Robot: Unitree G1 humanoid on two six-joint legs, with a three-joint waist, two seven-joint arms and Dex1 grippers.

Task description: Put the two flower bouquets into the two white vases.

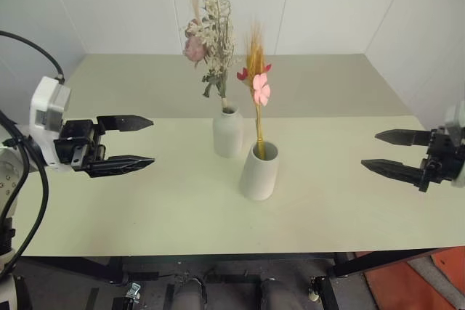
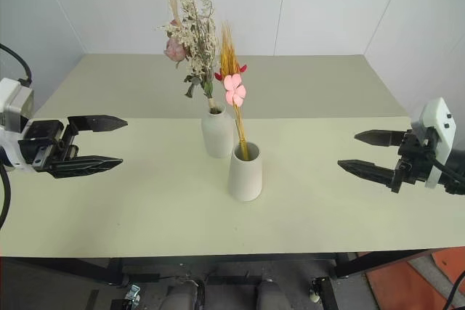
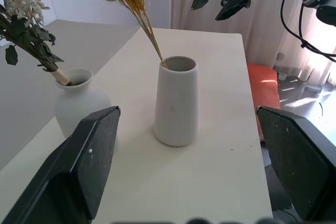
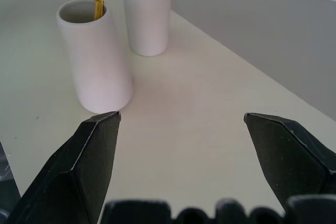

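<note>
Landmark: the cone vase (image 1: 259,172), upright on the pale table (image 1: 341,215), mouth up.
Bottle vase (image 1: 227,131): just behind the cone vase and to its left, apart from it, upright.
Bushy dried bunch (image 1: 209,30): stem down in the bottle vase's narrow neck, long axis near upright, top leaning left.
Slim yellow bunch (image 1: 256,81): stalks inside the cone vase against its far rim, long axis nearly vertical, blooms on top.
Handling: both bunches look light and brittle, best taken low on the bare stems; the vases look hard, smooth, breakable and easy to tip.
Left gripper (image 1: 125,143): well left of the cone vase, fingers spread, empty.
Right gripper (image 1: 392,152): well right of it, fingers spread, empty.
Progress: both bouquets appear placed.
</note>
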